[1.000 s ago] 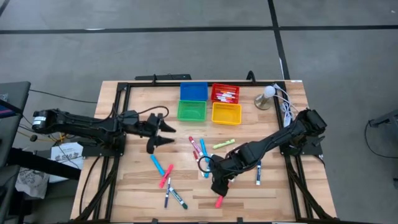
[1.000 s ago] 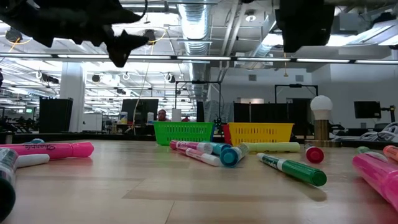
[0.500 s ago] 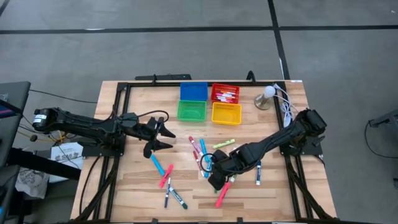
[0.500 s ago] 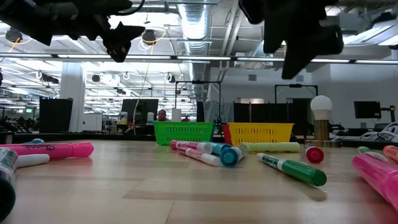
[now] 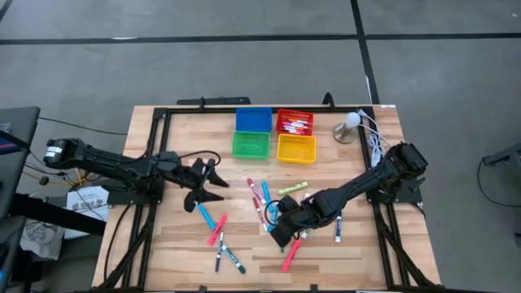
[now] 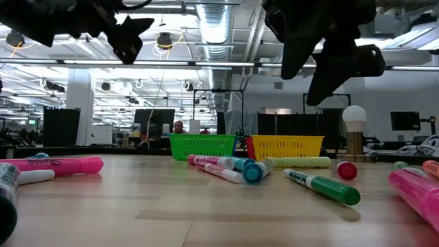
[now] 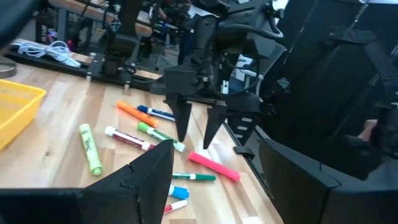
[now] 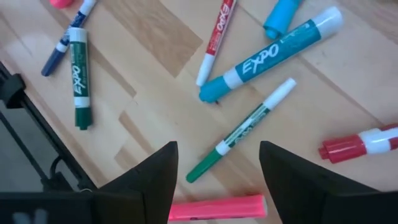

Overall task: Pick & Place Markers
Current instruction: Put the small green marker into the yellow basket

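Hovering with fingers apart, empty, right tool [image 5: 279, 236] over loose markers [image 5: 262, 195] lying mid-counter [image 5: 358, 244], a green one [image 8: 217, 208] directly beneath, likely lining up a pick. Waiting nearby, left tool [image 5: 213, 187], also spread, holding nothing.

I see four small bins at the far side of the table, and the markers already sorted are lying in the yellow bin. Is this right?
Not quite. There are four small bins at the far side of the table, but the sorted markers lie in the red bin, not the yellow bin, which shows no markers inside. The high view shows this.
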Available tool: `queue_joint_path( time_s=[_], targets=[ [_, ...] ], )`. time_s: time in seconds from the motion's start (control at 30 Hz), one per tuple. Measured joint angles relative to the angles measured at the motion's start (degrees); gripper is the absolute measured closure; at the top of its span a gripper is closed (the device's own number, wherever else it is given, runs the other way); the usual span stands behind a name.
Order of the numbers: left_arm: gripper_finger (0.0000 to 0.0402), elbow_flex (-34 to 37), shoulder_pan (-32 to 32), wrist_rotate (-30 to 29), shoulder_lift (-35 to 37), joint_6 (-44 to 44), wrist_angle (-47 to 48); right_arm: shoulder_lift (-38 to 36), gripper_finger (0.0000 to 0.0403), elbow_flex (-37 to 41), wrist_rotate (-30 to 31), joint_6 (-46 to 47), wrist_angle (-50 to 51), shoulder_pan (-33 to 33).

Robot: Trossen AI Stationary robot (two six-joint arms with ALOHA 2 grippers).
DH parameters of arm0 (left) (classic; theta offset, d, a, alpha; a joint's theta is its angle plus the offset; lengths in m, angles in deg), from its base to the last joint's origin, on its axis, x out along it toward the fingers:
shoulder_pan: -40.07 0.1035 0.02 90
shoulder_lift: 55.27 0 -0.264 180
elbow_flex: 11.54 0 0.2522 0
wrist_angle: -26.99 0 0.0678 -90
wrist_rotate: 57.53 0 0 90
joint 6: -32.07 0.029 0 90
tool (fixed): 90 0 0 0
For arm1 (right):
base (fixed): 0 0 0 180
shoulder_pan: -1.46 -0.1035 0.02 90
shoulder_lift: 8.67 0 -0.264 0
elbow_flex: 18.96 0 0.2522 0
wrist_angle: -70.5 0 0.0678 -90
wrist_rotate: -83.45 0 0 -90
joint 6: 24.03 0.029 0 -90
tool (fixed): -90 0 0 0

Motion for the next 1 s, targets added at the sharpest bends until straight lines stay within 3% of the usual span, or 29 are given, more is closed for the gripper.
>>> queue_joint_path(
  time_s=[0.33, 0.63, 1.0],
  targets=[
    [0.0165, 0.0, -1.19, -0.04, 0.01, -0.02, -0.44, 1.9, 0.0193, 0.0, -0.24, 1.6, -1.35, -2.31],
    [0.0165, -0.04, -1.15, -0.53, 0.0, 0.07, -1.52, 10.13, 0.0191, -2.37, -7.51, 1.2, -2.59, -0.22],
    [0.0165, -0.04, -1.15, -0.63, 0.0, 0.14, -2.1, 13.3, 0.0215, -2.92, -6.18, 0.79, 0.04, 1.43]
  ],
)
